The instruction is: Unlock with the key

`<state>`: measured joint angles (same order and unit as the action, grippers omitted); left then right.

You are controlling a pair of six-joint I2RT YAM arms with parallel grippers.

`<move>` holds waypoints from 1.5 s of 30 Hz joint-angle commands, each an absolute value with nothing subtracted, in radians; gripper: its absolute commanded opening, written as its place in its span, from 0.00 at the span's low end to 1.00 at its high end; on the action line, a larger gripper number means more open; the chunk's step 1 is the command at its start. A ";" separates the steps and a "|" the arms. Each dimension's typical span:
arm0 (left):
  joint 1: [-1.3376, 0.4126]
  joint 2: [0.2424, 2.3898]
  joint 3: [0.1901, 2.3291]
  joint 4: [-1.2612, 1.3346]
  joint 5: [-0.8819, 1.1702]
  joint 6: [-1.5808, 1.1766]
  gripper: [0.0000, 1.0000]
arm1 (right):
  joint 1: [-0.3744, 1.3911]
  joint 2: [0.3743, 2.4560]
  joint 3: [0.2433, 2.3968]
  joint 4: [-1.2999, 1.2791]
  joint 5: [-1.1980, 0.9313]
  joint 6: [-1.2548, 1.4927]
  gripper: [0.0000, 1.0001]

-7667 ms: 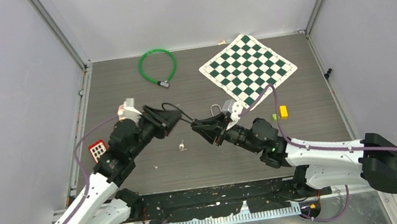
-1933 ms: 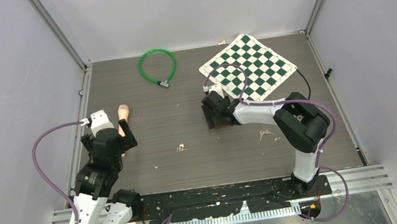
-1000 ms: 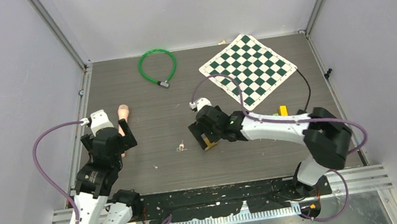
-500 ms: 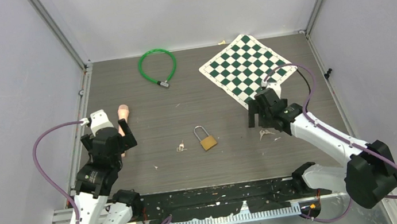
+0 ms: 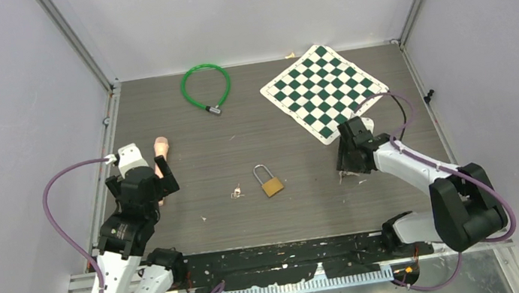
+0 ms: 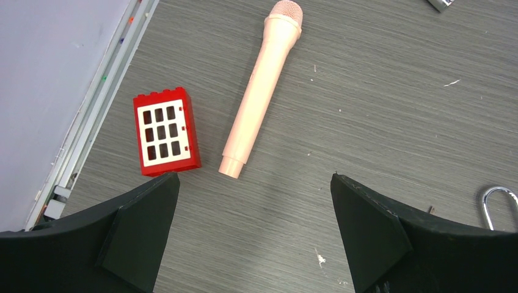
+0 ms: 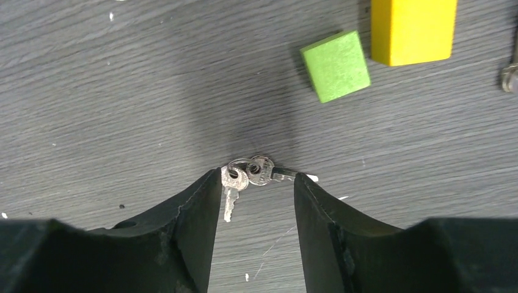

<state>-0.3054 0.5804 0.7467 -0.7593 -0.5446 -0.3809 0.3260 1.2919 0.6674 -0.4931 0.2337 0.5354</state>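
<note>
Padlock [image 5: 269, 181] now lies alone at mid-tabletop [image 5: 239, 126], let go by the right claw [image 7: 258, 183], which has swung to 3 o'clock of it and come down over the keys [image 7: 247, 173]. Its fingers have narrowed from fully spread to straddle the bunch; whether they already pinch it cannot be told. Key pickup looks under way, with unlocking still to do. Left claw [image 6: 253, 180] hangs spread wide at 9 o'clock. Counted: one padlock, two bunches of keys, one green cube [image 7: 335, 66], one yellow block [image 7: 413, 30], one microphone [image 6: 262, 85], one red brick [image 6: 166, 133].
</note>
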 commanded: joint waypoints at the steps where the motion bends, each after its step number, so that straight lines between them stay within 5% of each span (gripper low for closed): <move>1: -0.300 0.587 0.746 -0.724 -0.545 -0.368 1.00 | 0.324 1.303 0.651 -0.436 0.162 0.560 0.53; 9: -0.298 0.589 0.746 -0.725 -0.546 -0.368 1.00 | 0.332 1.401 0.659 -0.468 0.093 0.567 0.41; 25: -0.293 0.587 0.745 -0.724 -0.543 -0.369 1.00 | 0.591 1.462 0.712 -0.561 0.193 0.587 0.43; 31: -0.293 0.585 0.746 -0.724 -0.538 -0.368 1.00 | 0.690 1.434 0.695 -0.569 0.150 0.612 0.17; 37: -0.293 0.585 0.745 -0.724 -0.538 -0.368 1.00 | 0.780 1.395 0.749 -0.646 0.025 0.518 0.13; 40: -0.293 0.585 0.745 -0.724 -0.538 -0.368 1.00 | 0.782 1.324 0.757 -0.689 0.011 0.509 0.17; 41: -0.293 0.586 0.744 -0.723 -0.540 -0.368 1.00 | 0.774 1.289 0.766 -0.709 0.069 0.502 0.28; 45: -0.291 0.586 0.746 -0.722 -0.533 -0.368 0.99 | 0.649 1.253 0.798 -0.722 0.155 0.408 0.45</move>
